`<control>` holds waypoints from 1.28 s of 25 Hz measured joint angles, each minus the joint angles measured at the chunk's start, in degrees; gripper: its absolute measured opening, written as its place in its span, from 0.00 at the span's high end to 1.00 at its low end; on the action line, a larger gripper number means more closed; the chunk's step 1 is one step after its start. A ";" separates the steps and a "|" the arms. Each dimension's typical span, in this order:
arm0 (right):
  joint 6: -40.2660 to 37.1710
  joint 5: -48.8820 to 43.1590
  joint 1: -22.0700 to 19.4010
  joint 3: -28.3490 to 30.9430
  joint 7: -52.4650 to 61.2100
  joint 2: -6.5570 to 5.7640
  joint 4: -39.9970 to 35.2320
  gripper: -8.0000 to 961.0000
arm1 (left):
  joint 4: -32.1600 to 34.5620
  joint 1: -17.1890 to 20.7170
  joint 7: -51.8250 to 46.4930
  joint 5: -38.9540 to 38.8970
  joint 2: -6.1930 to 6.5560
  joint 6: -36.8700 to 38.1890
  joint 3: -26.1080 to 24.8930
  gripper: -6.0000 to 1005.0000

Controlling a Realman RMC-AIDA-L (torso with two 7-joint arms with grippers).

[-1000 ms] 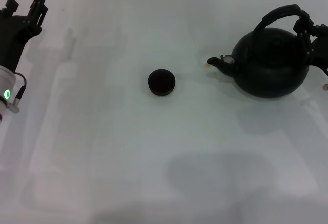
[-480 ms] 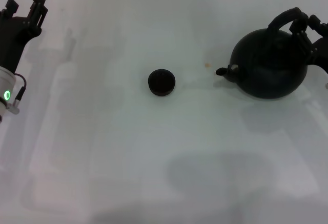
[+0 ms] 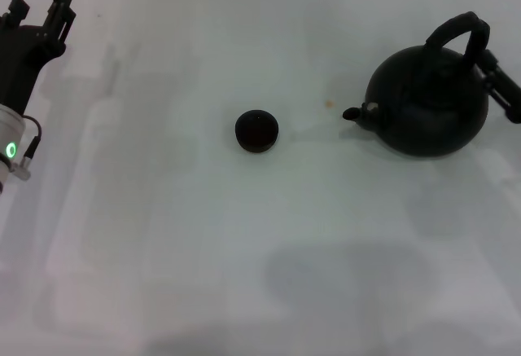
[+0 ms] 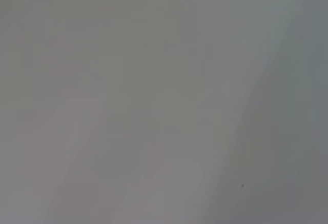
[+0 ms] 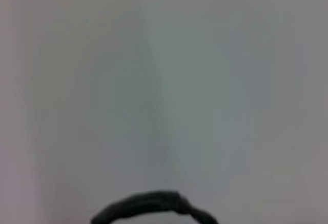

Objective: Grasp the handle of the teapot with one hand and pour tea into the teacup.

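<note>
Over at the far left, the left gripper (image 3: 39, 15) sits parked, fingers spread. Mid-table is the teacup (image 3: 257, 130); rightward the teapot (image 3: 427, 103) stands upright, spout toward it. The right gripper (image 3: 501, 83) hangs beside the handle (image 3: 457, 30), grip unclear; a loose hold risks tipping.

The left gripper (image 3: 39, 6) is matte black, built of blocky angular parts with two short square-ended prongs at its tip. Behind it sits a white cylindrical wrist segment (image 3: 6, 154) carrying a small glowing green ring light (image 3: 11, 151), with a thin dark cable (image 3: 32, 140) looping beside it. The right gripper (image 3: 503, 87) appears only as slim black bars with blocky, notched edges.
</note>
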 joint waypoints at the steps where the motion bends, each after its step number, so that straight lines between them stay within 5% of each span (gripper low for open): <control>1: -1.23 0.28 -0.52 0.30 -0.17 -0.01 0.11 0.18 | 0.00 -0.01 0.06 0.00 0.00 0.00 0.00 0.29; 7: -3.99 1.27 -2.25 6.40 -2.90 -0.01 0.22 0.09 | -0.06 -0.03 0.92 0.08 -0.07 0.00 0.00 0.29; 18: -5.30 1.39 -2.28 8.76 -21.58 0.49 -0.46 0.10 | -0.17 -0.12 8.58 1.32 -0.19 0.01 0.00 0.29; 32: -4.68 4.31 -1.53 8.30 -17.99 0.44 -0.55 0.10 | -0.18 -0.13 8.66 1.13 -0.11 -0.09 0.00 0.29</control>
